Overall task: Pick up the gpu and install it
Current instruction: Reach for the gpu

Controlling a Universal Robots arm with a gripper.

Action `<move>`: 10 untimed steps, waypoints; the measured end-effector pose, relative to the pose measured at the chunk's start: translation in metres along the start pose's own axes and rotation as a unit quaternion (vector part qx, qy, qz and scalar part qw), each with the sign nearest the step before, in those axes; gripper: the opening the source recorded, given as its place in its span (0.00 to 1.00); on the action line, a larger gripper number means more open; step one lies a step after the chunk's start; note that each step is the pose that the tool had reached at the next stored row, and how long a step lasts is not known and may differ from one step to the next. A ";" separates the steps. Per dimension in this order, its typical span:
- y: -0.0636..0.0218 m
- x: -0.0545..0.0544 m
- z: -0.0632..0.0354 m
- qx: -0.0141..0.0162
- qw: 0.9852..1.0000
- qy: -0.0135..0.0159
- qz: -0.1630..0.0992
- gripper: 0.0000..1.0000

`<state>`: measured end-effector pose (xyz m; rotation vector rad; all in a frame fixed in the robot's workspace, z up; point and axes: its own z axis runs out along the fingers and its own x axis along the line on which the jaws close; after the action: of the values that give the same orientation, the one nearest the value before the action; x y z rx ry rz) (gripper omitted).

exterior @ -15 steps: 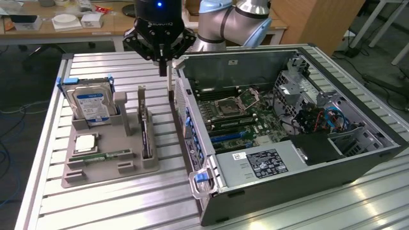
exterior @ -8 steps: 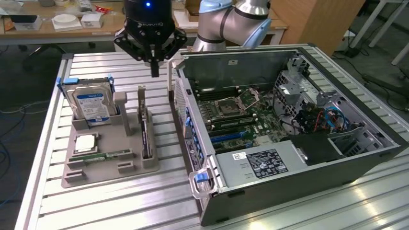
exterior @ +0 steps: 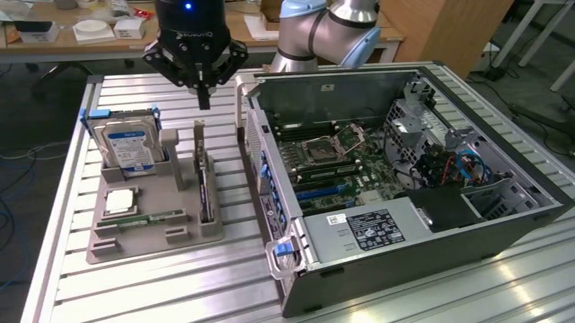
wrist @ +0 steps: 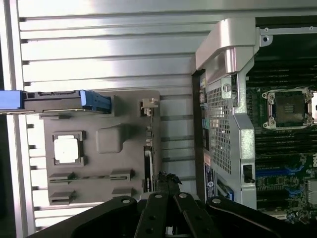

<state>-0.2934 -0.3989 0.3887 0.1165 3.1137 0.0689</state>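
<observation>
Hovering above gpu [exterior: 205,194] in gray holder [exterior: 148,232], pincer [exterior: 204,102] closed tight, empty, touching nothing.

A grey plastic parts holder [exterior: 148,232] lies on a ribbed aluminium table [exterior: 180,289]. At the holder's far end, a silver hard drive with a blue-white label [exterior: 128,147] stands upright in a slot, framed by a blue carrier [exterior: 88,116]. A square silver processor [exterior: 120,200] sits in a recess near the holder's middle, and a narrow green memory stick [exterior: 151,219] lies flat just in front of it. Just beside the holder, on the exterior view's right, a dark grey computer tower [exterior: 449,229] lies on its side, open on top. Inside it are a green motherboard [exterior: 359,165] and a square processor socket [exterior: 319,147]. Well beyond the holder stands a wooden desk [exterior: 63,46] carrying white boxes [exterior: 94,30].
</observation>
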 end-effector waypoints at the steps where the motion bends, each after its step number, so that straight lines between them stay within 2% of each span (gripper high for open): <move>1: -0.0002 0.002 -0.0001 0.000 1.000 0.000 0.000 0.10; 7: -0.0012 0.016 -0.0003 0.000 1.000 0.000 0.000 0.10; 10: -0.0013 0.018 -0.0003 0.000 1.000 0.000 0.000 0.10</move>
<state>-0.3113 -0.3989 0.3885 0.1165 3.1137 0.0688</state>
